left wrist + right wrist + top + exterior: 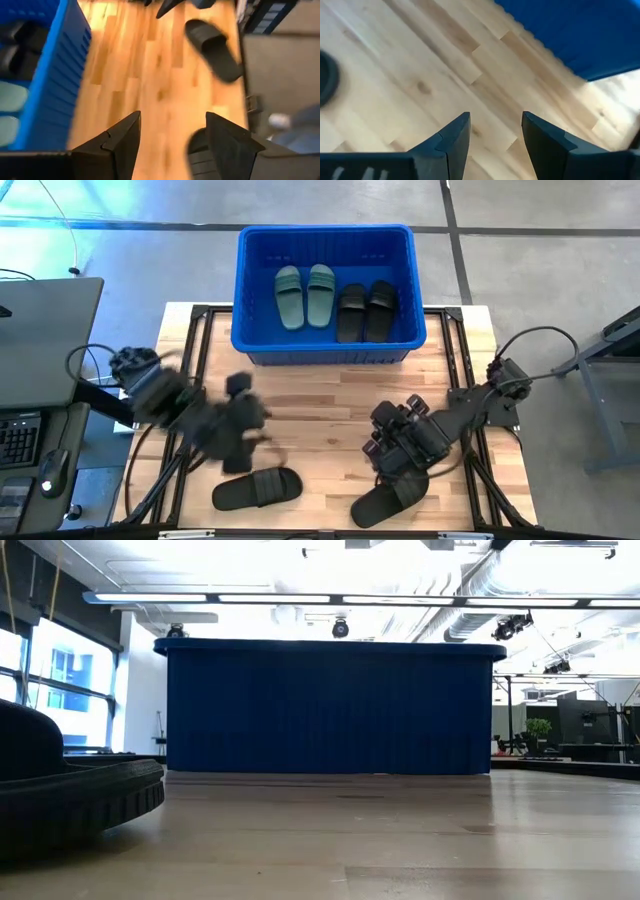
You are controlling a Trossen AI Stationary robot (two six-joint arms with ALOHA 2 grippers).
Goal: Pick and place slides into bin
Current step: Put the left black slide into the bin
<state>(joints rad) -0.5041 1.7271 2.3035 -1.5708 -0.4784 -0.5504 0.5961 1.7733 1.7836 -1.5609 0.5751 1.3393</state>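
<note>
Both end effectors, left and right, hover open and empty over the tabletop; four slides lie in the bin; two black slides remain outside.

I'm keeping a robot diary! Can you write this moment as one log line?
bin: two green, two black slides inside | table: two black slides left | left end effector: open, empty | right end effector: open, empty

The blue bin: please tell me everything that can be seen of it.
The blue bin is a large rectangular tub of bright blue plastic with ribbed walls and a rolled rim. It stands upright and open at the far edge of the wooden table. Inside lie two green slides and two black slides, side by side. No gripper touches it.
</note>
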